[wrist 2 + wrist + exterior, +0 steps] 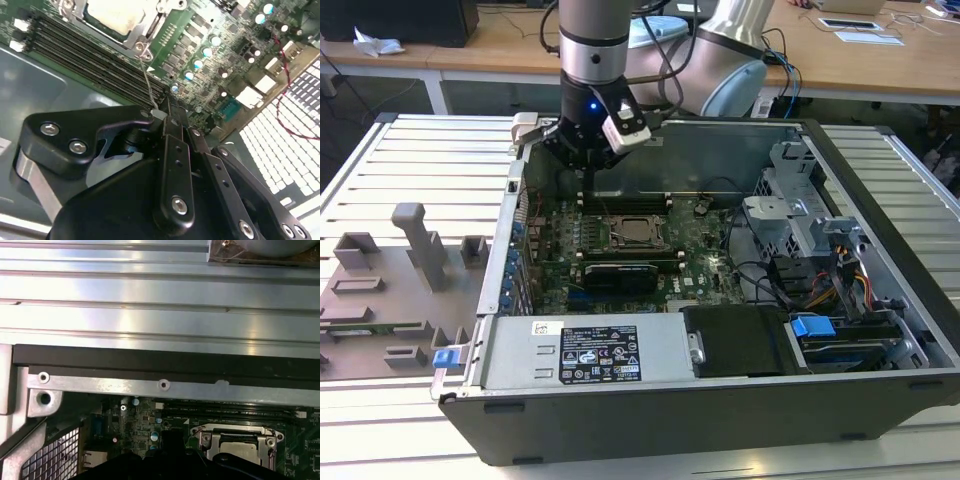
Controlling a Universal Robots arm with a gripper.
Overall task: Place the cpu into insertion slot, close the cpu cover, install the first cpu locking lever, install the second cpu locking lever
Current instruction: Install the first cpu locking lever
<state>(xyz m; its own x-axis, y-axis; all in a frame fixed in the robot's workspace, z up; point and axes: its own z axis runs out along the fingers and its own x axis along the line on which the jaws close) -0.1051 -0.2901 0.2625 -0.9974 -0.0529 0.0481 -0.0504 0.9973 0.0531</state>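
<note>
Second wrist view shows the jaws (159, 116) pressed together on a thin lever (147, 82) beside the cpu (117, 15).

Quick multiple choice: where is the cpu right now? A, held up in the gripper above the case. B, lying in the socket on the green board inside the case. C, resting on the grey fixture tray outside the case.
B: the cpu lies in the insertion slot on the green board, its pale top also visible in both wrist views.
</note>
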